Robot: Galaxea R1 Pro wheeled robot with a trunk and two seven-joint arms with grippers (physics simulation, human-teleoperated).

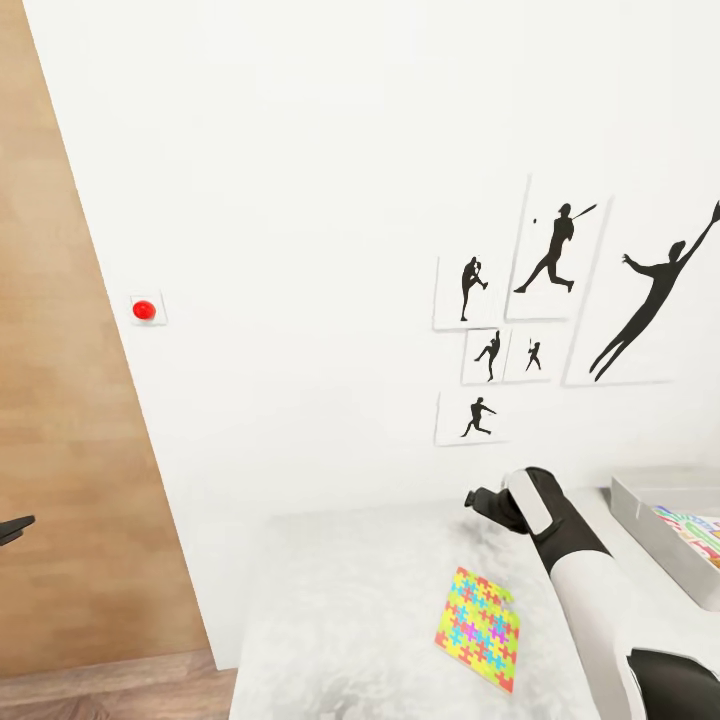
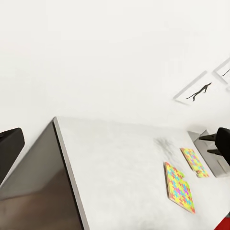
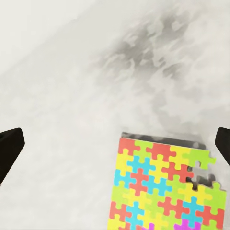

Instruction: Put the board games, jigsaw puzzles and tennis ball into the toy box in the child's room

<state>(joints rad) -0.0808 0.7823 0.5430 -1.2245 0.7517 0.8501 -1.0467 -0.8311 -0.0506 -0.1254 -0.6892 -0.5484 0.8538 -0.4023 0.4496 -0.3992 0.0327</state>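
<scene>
The right gripper (image 3: 115, 143), fingers spread and released, hovers above the bench (image 1: 340, 600) with one jigsaw puzzle (image 3: 163, 187) lying flat just beneath it; left gripper state indeterminate.

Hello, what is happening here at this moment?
A two-armed robot stands at a pale grey table by a white wall. Its right gripper hovers open over the tabletop, near the edge of a colourful jigsaw puzzle that lies flat on the table, not grasped. At the table's right end, a grey toy box already holds something colourful. The left gripper hangs off to the side, holding nothing visible.
</scene>
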